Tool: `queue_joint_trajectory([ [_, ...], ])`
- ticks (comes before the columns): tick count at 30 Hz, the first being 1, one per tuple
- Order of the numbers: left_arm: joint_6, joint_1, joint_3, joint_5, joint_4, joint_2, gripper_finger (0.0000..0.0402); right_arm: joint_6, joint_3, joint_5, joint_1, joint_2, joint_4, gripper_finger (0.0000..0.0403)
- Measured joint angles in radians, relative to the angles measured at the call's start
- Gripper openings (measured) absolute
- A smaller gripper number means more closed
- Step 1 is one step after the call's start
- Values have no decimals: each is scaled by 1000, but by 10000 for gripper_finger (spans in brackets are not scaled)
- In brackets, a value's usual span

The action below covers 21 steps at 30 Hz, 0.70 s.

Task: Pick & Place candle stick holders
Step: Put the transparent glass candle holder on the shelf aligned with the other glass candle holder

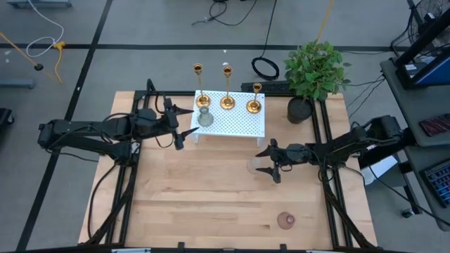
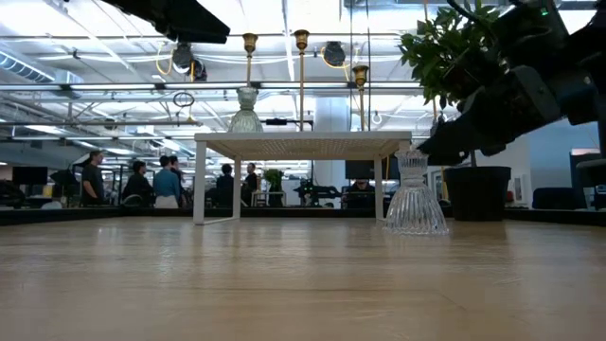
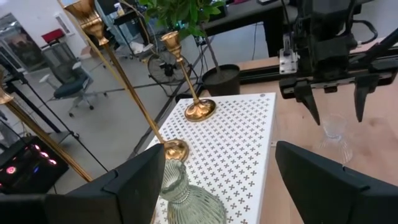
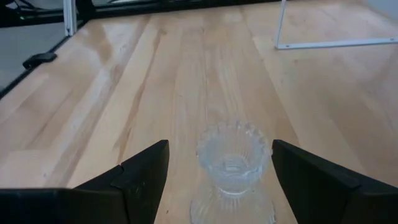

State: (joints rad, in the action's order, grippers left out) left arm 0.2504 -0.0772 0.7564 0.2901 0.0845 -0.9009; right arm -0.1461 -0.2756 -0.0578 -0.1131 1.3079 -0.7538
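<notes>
Three gold candle sticks (image 1: 227, 88) of differing heights stand on their round bases on the white perforated stand (image 1: 239, 125). A green glass holder (image 1: 204, 118) stands there too, on the stand's left part. My left gripper (image 1: 188, 121) is open just left of it, and the green holder (image 3: 186, 200) shows ahead between its fingers. A clear glass holder (image 1: 254, 166) stands upright on the table. My right gripper (image 1: 266, 161) is open beside it, with one finger on either side of the clear holder (image 4: 231, 155). A pink glass holder (image 1: 285, 220) stands near the table's front edge.
A green potted plant (image 1: 313, 74) in a black pot stands at the table's far right corner, beside the stand. Bare wood (image 1: 204, 197) lies between the stand and the near edge. People sit in the room beyond the table (image 2: 156, 180).
</notes>
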Motion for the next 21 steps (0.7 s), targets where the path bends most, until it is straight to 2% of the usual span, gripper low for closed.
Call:
queue_joint_trajectory([
  [10, -28, -1, 0, 0, 1, 0, 312, -2, 0, -46, 0, 143, -136, 272],
  [21, -27, -1, 0, 0, 2, 0, 312, -9, -1, -47, 0, 198, -184, 188],
])
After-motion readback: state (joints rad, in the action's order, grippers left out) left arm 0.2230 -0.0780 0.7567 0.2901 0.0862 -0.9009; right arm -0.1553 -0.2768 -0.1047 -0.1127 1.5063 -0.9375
